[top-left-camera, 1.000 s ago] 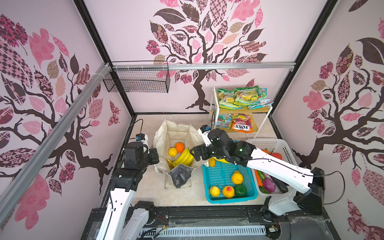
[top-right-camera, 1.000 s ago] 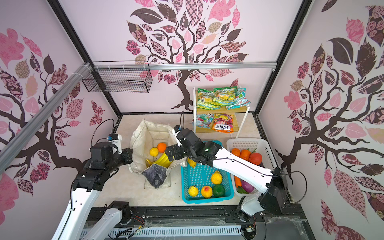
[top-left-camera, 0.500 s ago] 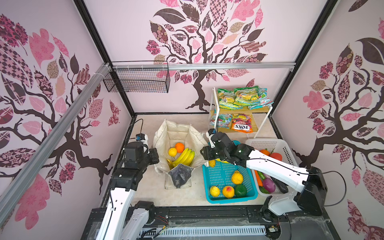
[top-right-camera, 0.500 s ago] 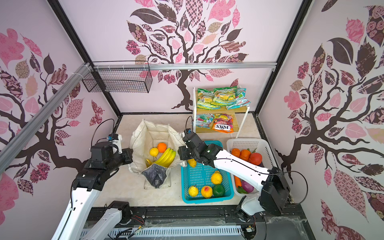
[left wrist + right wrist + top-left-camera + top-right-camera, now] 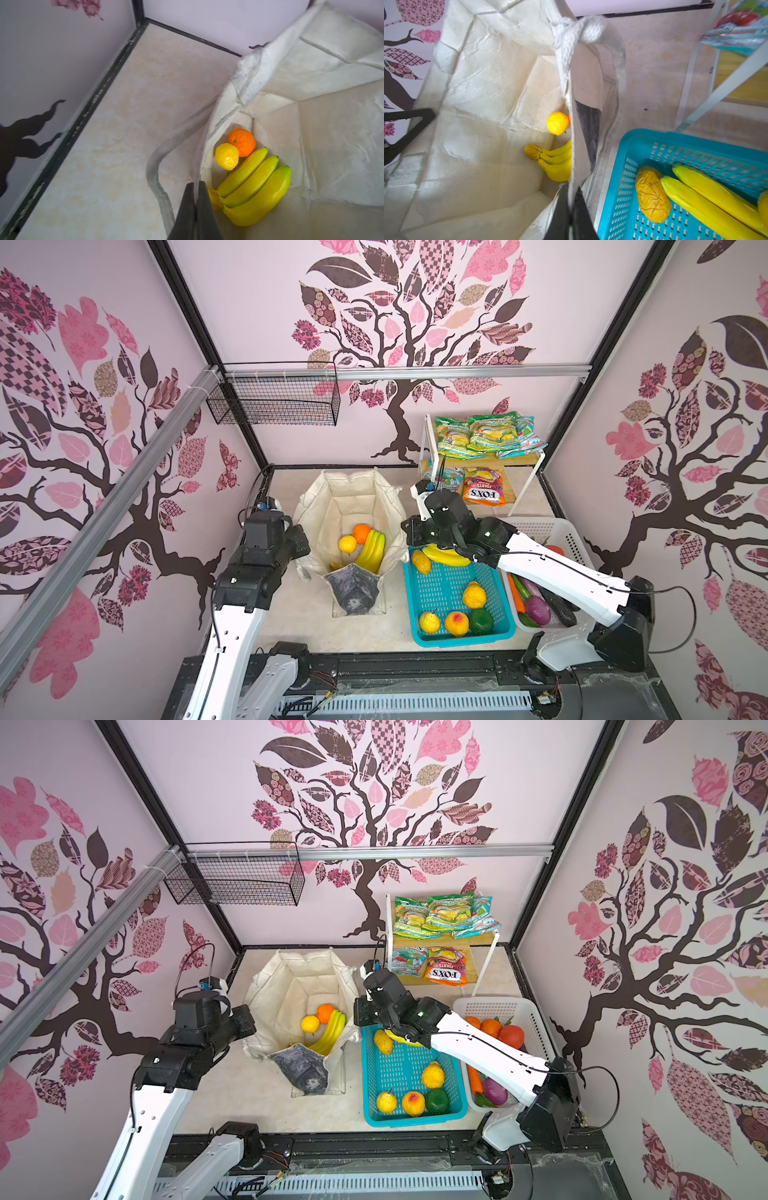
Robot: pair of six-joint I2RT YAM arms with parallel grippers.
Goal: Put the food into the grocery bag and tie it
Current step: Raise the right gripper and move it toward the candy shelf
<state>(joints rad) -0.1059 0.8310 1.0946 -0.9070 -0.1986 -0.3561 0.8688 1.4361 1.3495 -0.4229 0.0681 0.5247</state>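
1. The grocery bag (image 5: pixel 353 497) stands open mid-table, just left of the teal basket (image 5: pixel 457 640).
2. Left gripper (image 5: pixel 195 188) is clamped on cream cloth at the bag's left edge. Rim or strap base? Hard to say from the wrist view.
3. Right gripper (image 5: pixel 570 190) is pinched tight on the bag's right wall, beside the basket.
4. Down inside the bag, the banana bunch (image 5: pixel 371 552), orange (image 5: pixel 362 532) and yellow round fruit (image 5: pixel 347 544) are huddled together.
5. Snack packets (image 5: pixel 486 435) lie on the shelf (image 5: pixel 540 472) behind, apart from the bag.
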